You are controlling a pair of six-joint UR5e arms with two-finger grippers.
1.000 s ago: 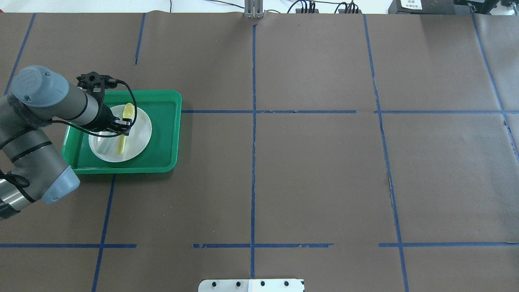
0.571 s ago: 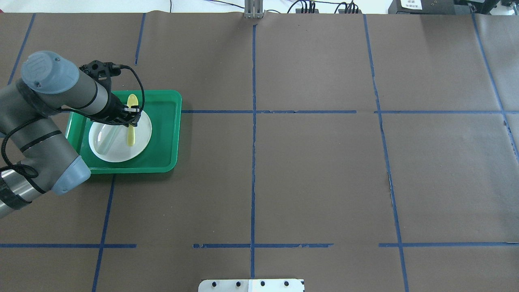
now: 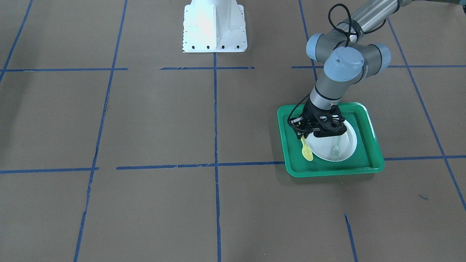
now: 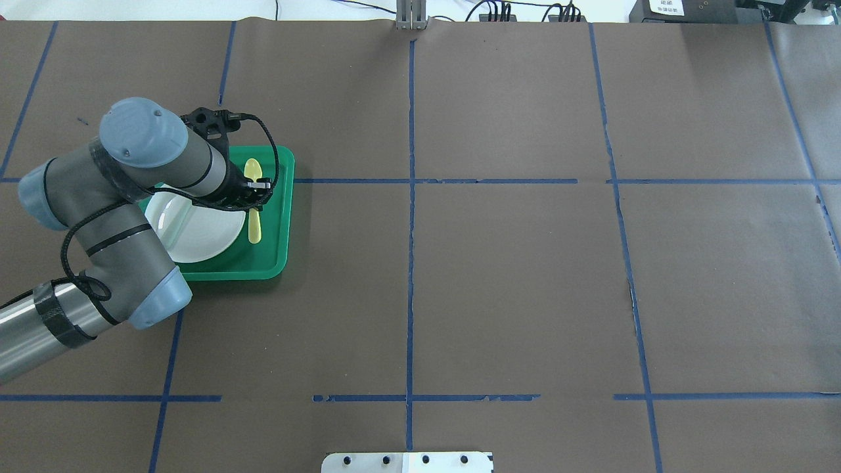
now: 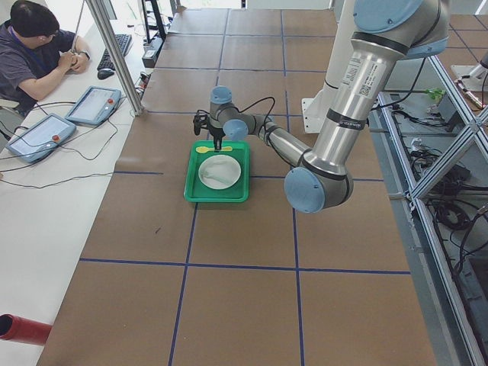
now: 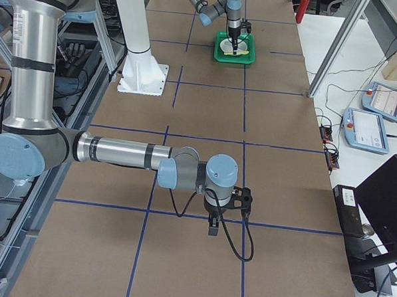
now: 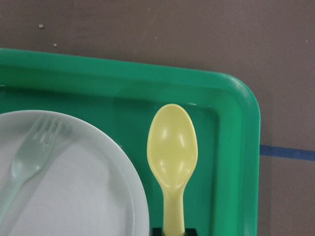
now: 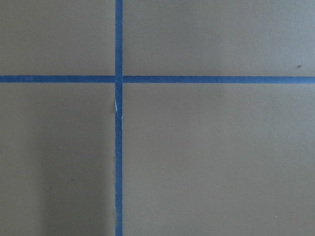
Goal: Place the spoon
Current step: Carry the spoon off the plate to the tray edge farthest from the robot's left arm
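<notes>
The small yellow spoon (image 4: 253, 172) is held by its handle in my left gripper (image 4: 253, 196), which is shut on it. The spoon hangs over the floor of the green tray (image 4: 284, 217), between the white plate (image 4: 197, 240) and the tray's right rim. In the left wrist view the spoon's bowl (image 7: 172, 147) points to the tray's far corner, just beside the plate (image 7: 88, 196). It also shows in the front view (image 3: 307, 151). My right gripper (image 6: 211, 228) shows only in the exterior right view, low over bare paper; I cannot tell if it is open or shut.
A pale grey-green fork (image 3: 335, 147) lies on the plate (image 3: 324, 147); it also shows in the left wrist view (image 7: 29, 157). The tray (image 3: 327, 171) sits on brown paper with blue tape lines (image 4: 410, 263). A person (image 5: 34, 46) sits beyond the table's far side.
My left gripper has moved right with the spoon, from above the plate to over the tray floor beside the plate's right edge.
</notes>
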